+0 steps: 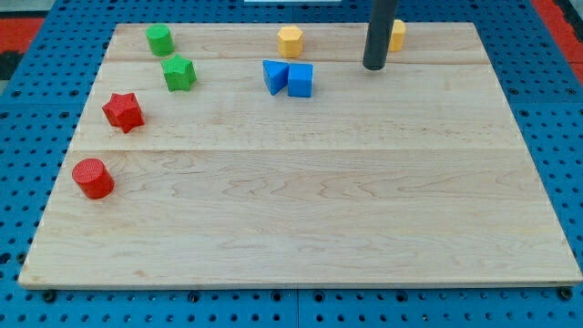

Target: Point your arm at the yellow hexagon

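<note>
At the far left of the wooden surface (301, 228), a red cylinder (92, 178) is seen nearest the viewer, with a red star (123, 111) set farther back and slightly right of it. Farther still, a green cylinder (159, 39) is placed close to the far edge, and a green star (179, 73) lies just nearer and right of it. Toward the middle, two blue blocks are found touching: a blue triangle-like block (274, 75) on the left and a blue cube (301, 79) on the right. Beyond them, near the far edge, the yellow hexagon (290, 40) is located. The end effector, a plain dark rod with nothing to open or close, is planted with my tip (374, 66) to the right of the hexagon and slightly nearer, well apart from it. Another yellow block (397, 35) is partly hidden behind the rod, its shape not discernible.
</note>
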You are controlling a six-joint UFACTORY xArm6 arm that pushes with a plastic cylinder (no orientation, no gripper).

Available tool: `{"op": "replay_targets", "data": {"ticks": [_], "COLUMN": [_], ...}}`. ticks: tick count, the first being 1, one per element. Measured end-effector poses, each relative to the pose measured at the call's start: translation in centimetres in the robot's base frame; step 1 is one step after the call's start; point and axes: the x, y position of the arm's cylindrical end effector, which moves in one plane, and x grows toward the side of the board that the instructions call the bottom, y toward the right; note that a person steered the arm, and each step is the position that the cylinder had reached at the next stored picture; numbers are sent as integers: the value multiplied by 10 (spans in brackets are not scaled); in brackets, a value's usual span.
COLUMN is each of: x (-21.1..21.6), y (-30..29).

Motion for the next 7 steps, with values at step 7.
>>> {"op": "replay_targets", "data": {"ticks": [7], "x": [-22], "y": [-27]}}
